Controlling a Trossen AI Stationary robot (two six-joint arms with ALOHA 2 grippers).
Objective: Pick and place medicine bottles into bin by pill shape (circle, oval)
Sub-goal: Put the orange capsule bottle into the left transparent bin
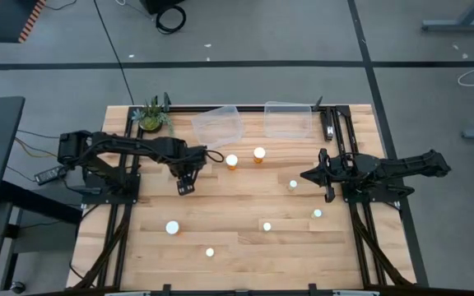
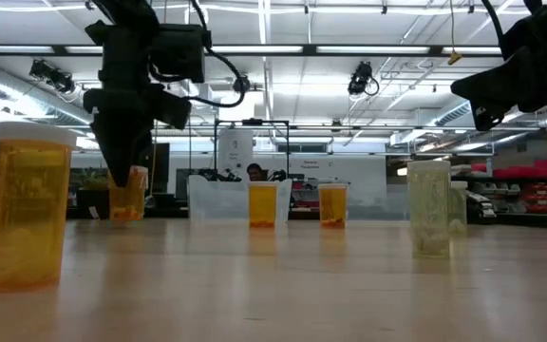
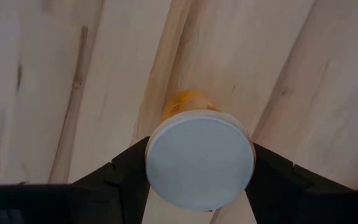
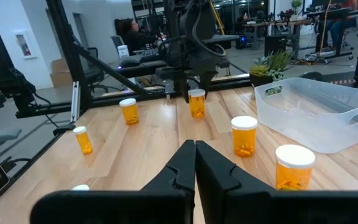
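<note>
Several orange or clear medicine bottles with white caps stand upright on the wooden table (image 1: 220, 205): two near the far tubs (image 1: 231, 161) (image 1: 259, 154), others at the middle right (image 1: 293, 185) and near edge (image 1: 172, 228). My left gripper (image 1: 186, 186) is at the table's left-middle, pointing down, shut on one bottle (image 3: 188, 102), which also shows in the low view (image 2: 127, 195) and the right wrist view (image 4: 196, 102). My right gripper (image 1: 306, 175) hovers at the right, shut and empty, as its wrist view (image 4: 195, 152) shows. My left gripper pinches the bottle by the sides of its white cap (image 3: 155, 163) between its two fingers (image 3: 126, 171), coming from above and pointing down. The bottle is upright below the fingers. I cannot tell whether its base rests on the table or is just clear of it.
Two clear tubs (image 1: 219, 125) (image 1: 287, 119) stand side by side at the far edge, with a small potted plant (image 1: 151, 117) at the far left corner. Black frame rails run along both sides of the table. Bare wood lies between the scattered bottles.
</note>
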